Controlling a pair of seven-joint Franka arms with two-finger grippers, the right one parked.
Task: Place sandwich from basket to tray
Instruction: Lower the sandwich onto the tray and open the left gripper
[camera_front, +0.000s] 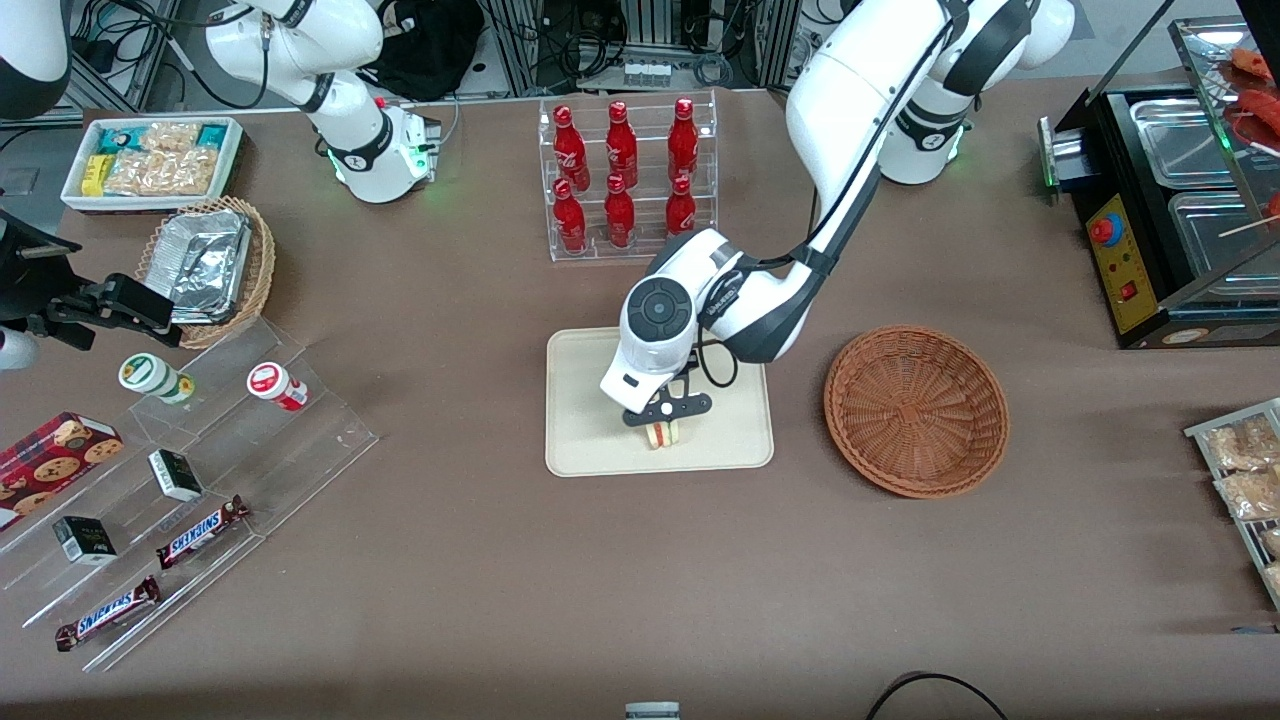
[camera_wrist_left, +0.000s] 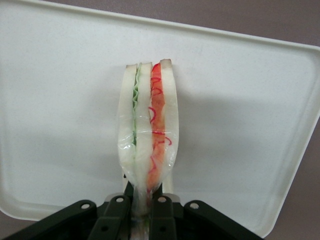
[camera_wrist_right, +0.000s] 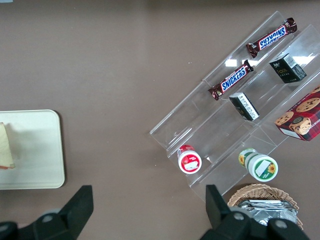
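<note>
The sandwich, a white-bread wedge with green and red filling in clear wrap, stands on edge over the cream tray, near the tray's edge nearest the front camera. My left gripper points down over the tray and is shut on the sandwich's narrow wrapped end. Whether the wedge touches the tray surface I cannot tell. The reddish-brown woven basket lies empty beside the tray, toward the working arm's end. The right wrist view catches the tray's corner and a sliver of the sandwich.
A clear rack of red bottles stands farther from the camera than the tray. Clear stepped shelves with snacks, a tan wicker basket of foil trays and a white snack bin are toward the parked arm's end. A black machine stands past the basket.
</note>
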